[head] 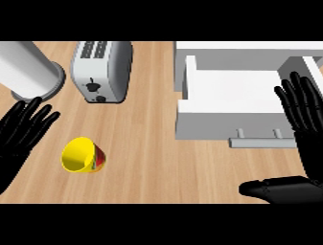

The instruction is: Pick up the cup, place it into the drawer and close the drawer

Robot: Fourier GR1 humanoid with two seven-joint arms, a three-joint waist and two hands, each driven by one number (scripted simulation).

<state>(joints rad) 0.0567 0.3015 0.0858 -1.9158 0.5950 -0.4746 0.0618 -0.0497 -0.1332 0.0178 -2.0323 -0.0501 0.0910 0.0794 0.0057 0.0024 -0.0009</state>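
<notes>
Flanking cup: toaster, drawer.

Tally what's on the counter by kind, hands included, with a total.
Cup: 1
Toaster: 1
Paper towel roll: 1
Drawer, open: 1
Robot hands, left and right, both open: 2
Total: 6

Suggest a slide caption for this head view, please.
Both hands, left and right, open; yellow cup upright; drawer open.
</notes>
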